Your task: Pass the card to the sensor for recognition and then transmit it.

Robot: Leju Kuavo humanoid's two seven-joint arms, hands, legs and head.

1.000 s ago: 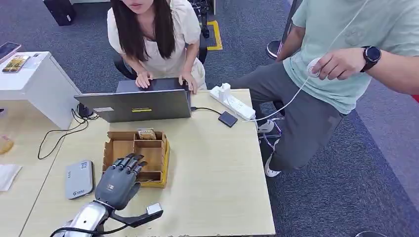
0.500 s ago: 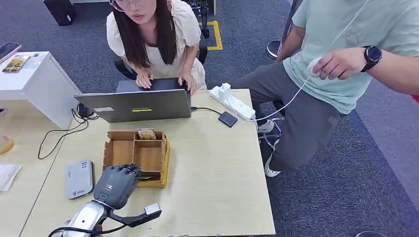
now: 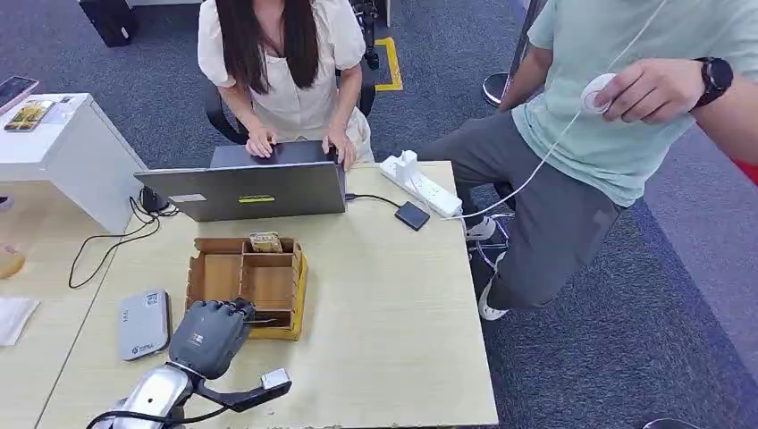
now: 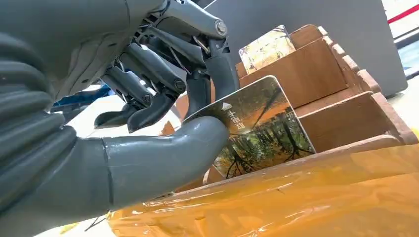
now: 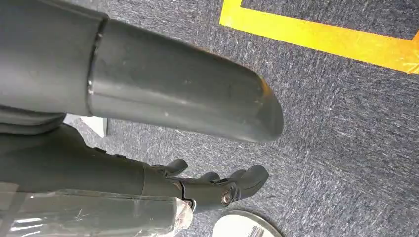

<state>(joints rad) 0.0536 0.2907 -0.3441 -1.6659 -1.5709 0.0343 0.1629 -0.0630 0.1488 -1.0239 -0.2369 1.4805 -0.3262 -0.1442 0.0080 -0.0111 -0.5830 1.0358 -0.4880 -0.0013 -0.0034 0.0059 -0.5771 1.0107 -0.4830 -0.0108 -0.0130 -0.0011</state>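
Card (image 4: 262,131) pinched between left hand (image 4: 148,113) thumb and fingers (image 4: 220,69).

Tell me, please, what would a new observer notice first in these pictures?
Probably the robot's left hand at the near edge of the wooden organizer on the table, pinching a forest-print card between thumb and fingers. Next, the person typing on the laptop at the table's far side.

In the left wrist view, the thumb of the left hand (image 4: 163,148) covers the upper left corner of the card (image 4: 262,128); the card's small print is unreadable. In the head view, the picture's top edge cuts off both people.
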